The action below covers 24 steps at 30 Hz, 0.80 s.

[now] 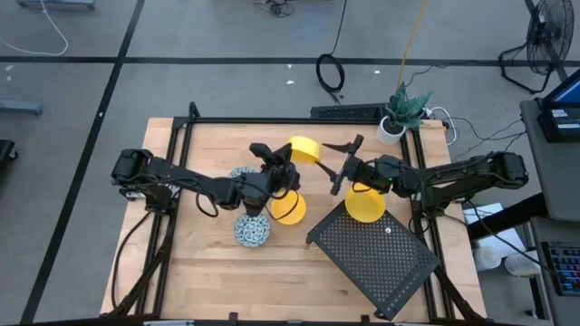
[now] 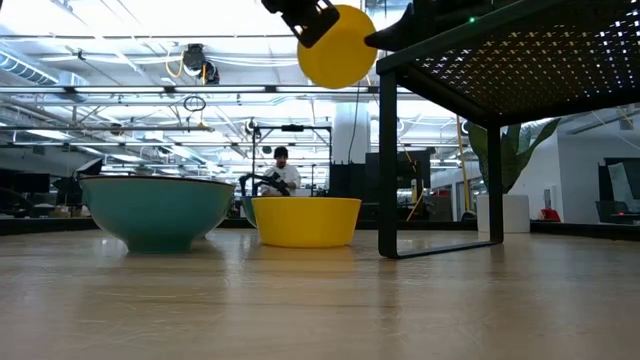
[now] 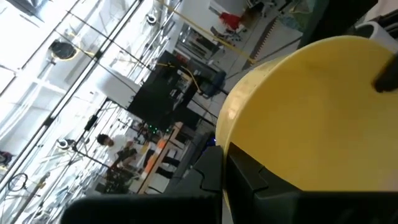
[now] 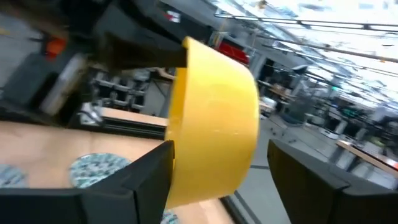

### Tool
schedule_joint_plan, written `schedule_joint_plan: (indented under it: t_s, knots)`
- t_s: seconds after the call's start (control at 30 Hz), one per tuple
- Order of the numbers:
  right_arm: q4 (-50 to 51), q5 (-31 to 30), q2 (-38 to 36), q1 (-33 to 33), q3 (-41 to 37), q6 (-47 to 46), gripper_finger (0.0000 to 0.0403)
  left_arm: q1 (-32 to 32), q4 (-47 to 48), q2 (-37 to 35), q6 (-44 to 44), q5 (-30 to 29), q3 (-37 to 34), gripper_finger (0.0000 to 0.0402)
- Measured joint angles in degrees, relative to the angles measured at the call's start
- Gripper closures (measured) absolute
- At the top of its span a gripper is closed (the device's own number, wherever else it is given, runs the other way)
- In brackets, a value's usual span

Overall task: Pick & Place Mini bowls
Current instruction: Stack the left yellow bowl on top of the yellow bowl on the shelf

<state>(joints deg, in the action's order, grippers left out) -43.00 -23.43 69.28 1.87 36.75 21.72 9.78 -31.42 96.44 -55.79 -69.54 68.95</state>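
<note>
My left gripper (image 1: 279, 163) is shut on a yellow mini bowl (image 1: 304, 149), raised over the middle of the table; the low view shows the same bowl (image 2: 338, 45) high up. My right gripper (image 1: 343, 167) stands open just right of it, and the bowl (image 4: 214, 118) shows between its fingers with no touch visible. A second yellow bowl (image 1: 288, 208) stands on the table. A third one (image 1: 365, 204) sits on the black rack. One patterned bowl (image 1: 252, 231) stands near the front, and another (image 1: 240, 174) lies partly under my left arm. My left gripper pinches the yellow bowl by its rim (image 4: 185, 50), coming level from the table's left. The bowl is lifted clear and tipped on its side, its mouth toward the table's near edge. My own fingers (image 3: 211, 180) hide the exact contact in the left wrist view.
A black perforated rack (image 1: 376, 258) fills the near right of the table. A white plant pot (image 1: 391, 129) stands at the far right corner. A black frame (image 1: 272, 120) runs along the table's far edge. A person (image 2: 280, 170) sits far off in the room.
</note>
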Motion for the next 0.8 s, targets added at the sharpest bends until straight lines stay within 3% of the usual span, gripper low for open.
schedule_joint_plan:
  t_s: [0.2, 0.5, 0.63, 0.8]
  knots:
    - [-2.78, -4.58, 0.00, 0.58, 0.00, 2.97, 0.0224, -0.07, -0.09, -0.01, 2.70, 0.99, 0.00, 0.0396]
    - [-4.53, -5.86, -0.07, 2.86, -0.01, 5.15, 0.0382, -0.05, -0.04, -0.04, 8.81, 8.72, 0.00, 0.0389]
    - [-4.31, -6.40, -0.02, 3.13, 0.00, 6.23, 0.0394, 0.12, -0.19, -0.04, 13.66, 9.00, 0.01, 0.0378]
    - [-4.47, -6.54, -0.02, 3.15, 0.01, 7.85, 0.0401, 1.33, 4.21, -0.89, 16.86, 8.44, 0.10, 0.0304]
